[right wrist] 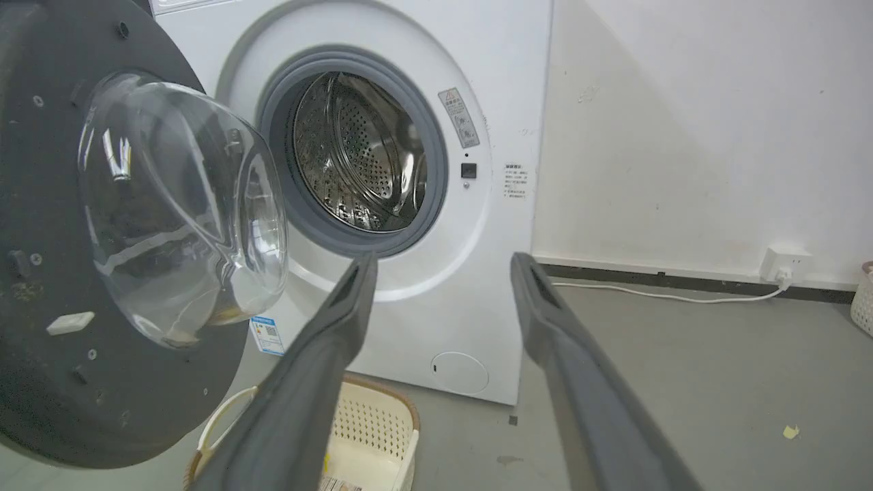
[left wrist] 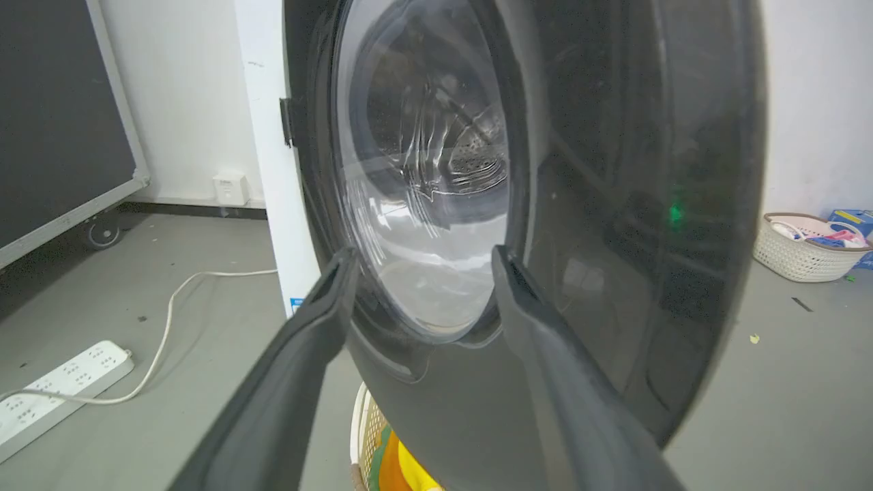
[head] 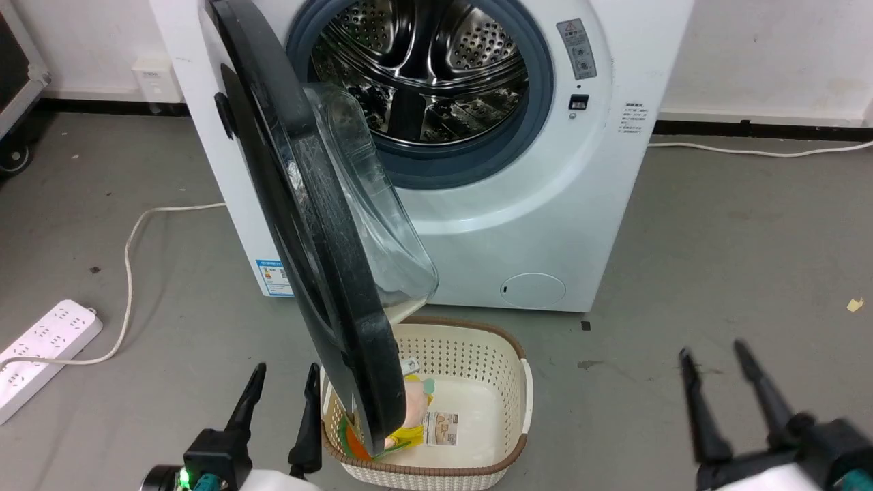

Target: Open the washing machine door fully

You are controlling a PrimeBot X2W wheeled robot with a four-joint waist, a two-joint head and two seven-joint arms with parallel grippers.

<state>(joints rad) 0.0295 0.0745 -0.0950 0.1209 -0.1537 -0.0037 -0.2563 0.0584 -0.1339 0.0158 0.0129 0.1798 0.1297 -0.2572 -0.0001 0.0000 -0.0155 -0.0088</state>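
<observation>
Black glossy round washing machine door (head: 310,259), clear glass bowl centre: swung partway out from white boxy front-loader washing machine (head: 545,204), over cream perforated laundry basket (head: 470,341). Left gripper (head: 286,372): released, empty, near door's outer face. Right gripper (head: 712,349): released, empty, well apart.

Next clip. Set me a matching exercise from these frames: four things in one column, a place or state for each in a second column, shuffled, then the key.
Column A
1. washing machine door
2. laundry basket
3. power strip
4. left end effector

Column B
a. on the floor, left of the washing machine, cord attached
b. open, fingers spread before the door's outer face, holding nothing
c. swung partway out, nearly edge-on to the head camera
d. on the floor in front of the machine, beneath the door's lower edge

Pairs: 1-c, 2-d, 3-a, 4-b
</observation>
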